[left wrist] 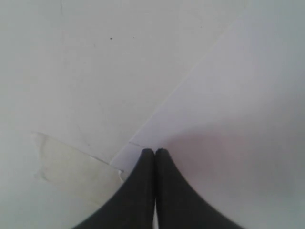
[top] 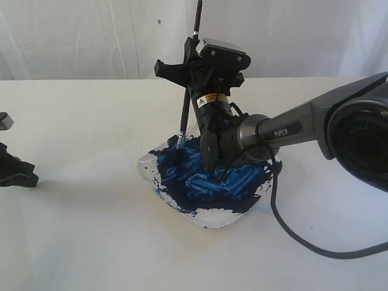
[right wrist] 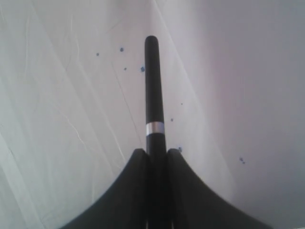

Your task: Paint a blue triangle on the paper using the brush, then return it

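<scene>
The left pincer (left wrist: 155, 151) is seen at the far left, low over the white table (top: 79, 121). Its jaws are brought together, with nothing between them. Just under its tips lies a corner of the paper (left wrist: 228, 105), and the flat sheet is spread away from the tips to one side. A strip of clear tape (left wrist: 71, 167) is stuck down just beside that corner. Whether the tips touch the sheet cannot be told.

Further right, a white dish (top: 213, 219) smeared with dark blue paint is set on the table, directly beneath the right pincer (top: 193, 48). This pincer is turned tips upward above the dish and is clamped on the brush (top: 187, 100). The black handle is gripped lengthwise between the jaws, and its blunt end projects beyond the tips. The bristle end hangs below the pincer and is dipped into the paint on the left side of the dish. At the right, a black cable (top: 291, 230) is trailed across the table from the arm behind the pincer.
</scene>
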You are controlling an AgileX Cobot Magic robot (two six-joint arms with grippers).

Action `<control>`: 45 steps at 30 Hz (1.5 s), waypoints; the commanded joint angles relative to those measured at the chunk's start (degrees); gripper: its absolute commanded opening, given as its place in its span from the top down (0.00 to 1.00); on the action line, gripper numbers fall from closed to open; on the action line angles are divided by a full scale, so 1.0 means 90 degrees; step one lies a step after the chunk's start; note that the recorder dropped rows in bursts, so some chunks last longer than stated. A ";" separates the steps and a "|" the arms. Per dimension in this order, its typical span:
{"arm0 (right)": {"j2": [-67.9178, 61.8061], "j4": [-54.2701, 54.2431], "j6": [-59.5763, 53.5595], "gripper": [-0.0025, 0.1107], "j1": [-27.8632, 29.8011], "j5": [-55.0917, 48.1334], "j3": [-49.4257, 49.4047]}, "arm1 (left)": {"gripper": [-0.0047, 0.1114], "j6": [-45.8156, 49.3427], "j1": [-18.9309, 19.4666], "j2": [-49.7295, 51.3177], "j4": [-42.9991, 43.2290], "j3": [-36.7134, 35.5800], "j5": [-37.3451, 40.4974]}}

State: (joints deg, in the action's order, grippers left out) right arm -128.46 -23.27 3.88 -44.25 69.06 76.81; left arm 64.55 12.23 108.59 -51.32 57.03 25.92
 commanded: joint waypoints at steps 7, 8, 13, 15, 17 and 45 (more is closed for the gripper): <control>-0.0056 0.0048 -0.0126 0.98 0.0053 -0.0443 -0.0031 | 0.96 -0.0037 0.0021 0.0015 -0.0101 -0.0032 0.0117; -0.0092 0.0048 -0.0126 0.98 0.0053 -0.0443 -0.0031 | 0.96 -0.0037 0.0021 0.0015 -0.0101 -0.0032 0.0117; -0.0233 0.0063 -0.0126 0.98 0.0053 -0.0537 -0.0031 | 0.96 -0.0037 0.0021 0.0015 -0.0101 -0.0032 0.0117; -0.0258 0.0094 -0.0126 0.98 0.0065 -0.0525 -0.0031 | 0.96 -0.0037 0.0021 0.0015 -0.0101 -0.0032 0.0129; -0.0263 0.0095 -0.0140 0.98 0.0094 -0.0415 -0.0031 | 0.96 -0.0037 0.0021 0.0015 -0.0101 -0.0032 0.0129; -0.0001 0.1773 0.1105 0.98 0.0222 -0.1315 -0.0031 | 0.96 -0.0037 0.0021 0.0015 -0.0145 -0.0032 0.0121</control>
State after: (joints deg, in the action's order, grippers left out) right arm -128.66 -8.41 12.82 -42.32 58.20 76.71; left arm 64.55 12.23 108.59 -51.56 57.03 26.02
